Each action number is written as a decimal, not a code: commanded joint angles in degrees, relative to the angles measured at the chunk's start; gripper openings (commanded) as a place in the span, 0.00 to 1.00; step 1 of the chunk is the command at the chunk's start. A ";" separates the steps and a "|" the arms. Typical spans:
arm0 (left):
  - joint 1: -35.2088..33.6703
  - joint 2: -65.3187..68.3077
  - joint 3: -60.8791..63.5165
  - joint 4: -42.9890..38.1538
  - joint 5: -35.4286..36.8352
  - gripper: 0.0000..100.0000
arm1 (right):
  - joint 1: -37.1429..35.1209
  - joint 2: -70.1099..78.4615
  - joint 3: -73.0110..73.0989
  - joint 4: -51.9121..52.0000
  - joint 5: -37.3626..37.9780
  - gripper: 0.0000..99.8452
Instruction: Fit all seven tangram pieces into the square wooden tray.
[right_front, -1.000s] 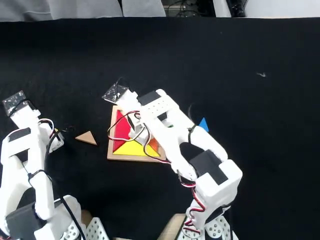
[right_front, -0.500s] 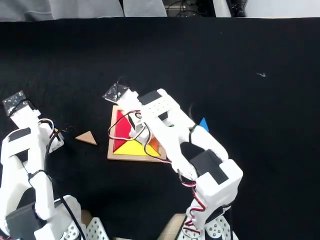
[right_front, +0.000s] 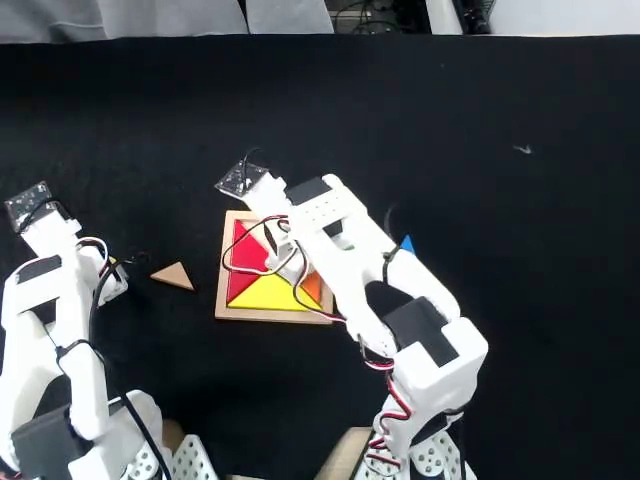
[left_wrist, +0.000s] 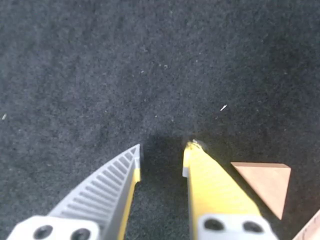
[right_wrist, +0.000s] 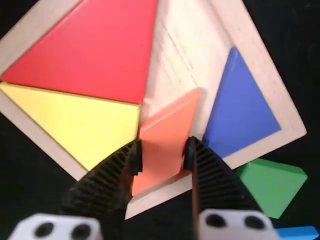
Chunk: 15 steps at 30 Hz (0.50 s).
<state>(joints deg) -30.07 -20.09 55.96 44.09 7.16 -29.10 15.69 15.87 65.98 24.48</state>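
The square wooden tray (right_front: 222, 300) (right_wrist: 265, 75) lies mid-table and holds a red triangle (right_wrist: 95, 47) (right_front: 245, 258), a yellow triangle (right_wrist: 82, 122) (right_front: 262, 294) and a blue triangle (right_wrist: 242, 105). My right gripper (right_wrist: 162, 150) (right_front: 290, 265) is over the tray, shut on an orange parallelogram (right_wrist: 167, 130) (right_front: 310, 288) whose near end overlaps the tray's rim. A tan triangle (right_front: 175, 275) (left_wrist: 265, 182) lies left of the tray. My left gripper (left_wrist: 162, 150) (right_front: 112, 278) stands open just beside it, holding nothing.
A green piece (right_wrist: 270, 182) and a blue piece (right_wrist: 300, 232) (right_front: 406, 245) lie on the black cloth just outside the tray's right side. Bare wood (right_wrist: 185, 45) shows in the tray between the red and blue triangles.
My right arm has shifted slightly toward the back right with the orange piece, uncovering more of the red triangle. The left arm has stayed still.
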 joint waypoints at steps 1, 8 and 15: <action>-0.48 -1.49 -0.40 -0.79 -0.35 0.15 | 0.79 0.22 -1.36 -0.62 0.44 0.13; -0.48 -1.49 -0.40 -0.79 -0.35 0.15 | -0.62 0.13 -0.57 0.53 0.35 0.14; -0.48 -1.49 -0.40 -0.79 -0.35 0.15 | -1.41 0.04 -0.57 0.79 0.18 0.18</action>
<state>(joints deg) -30.07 -20.09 55.96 44.09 7.16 -29.63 15.69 15.87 66.33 24.48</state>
